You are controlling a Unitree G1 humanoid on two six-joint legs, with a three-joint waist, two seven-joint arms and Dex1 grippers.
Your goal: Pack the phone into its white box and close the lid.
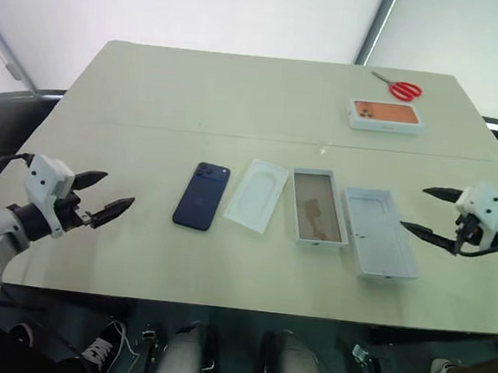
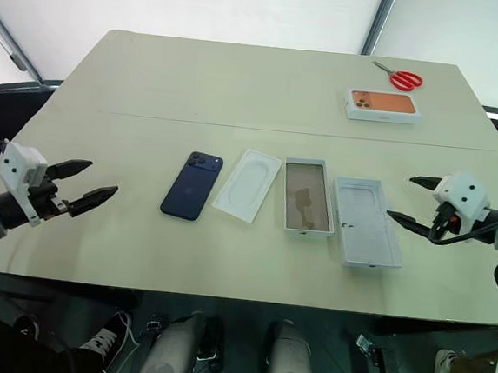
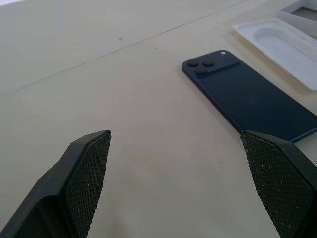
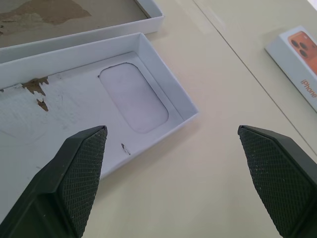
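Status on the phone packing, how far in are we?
Nothing packed yet. The phone lies face down on the table, apart from the white box, which sits open and empty; the lid lies inside-up beside it. Left claw and right claw hang open, holding nothing. Left: pick, place, close.

A: Which lettering is legible?

B: One item only. The white box with the orange phone picture [image 4: 297, 64] carries orange letters along its side, cut off by the frame edge; they appear to read "iPhon", probably the start of a product name.

A: Any marks on the lid [image 4: 94, 99] or the white box [image 1: 319, 207]?

B: None legible; their brown patches are scuffs, not print.
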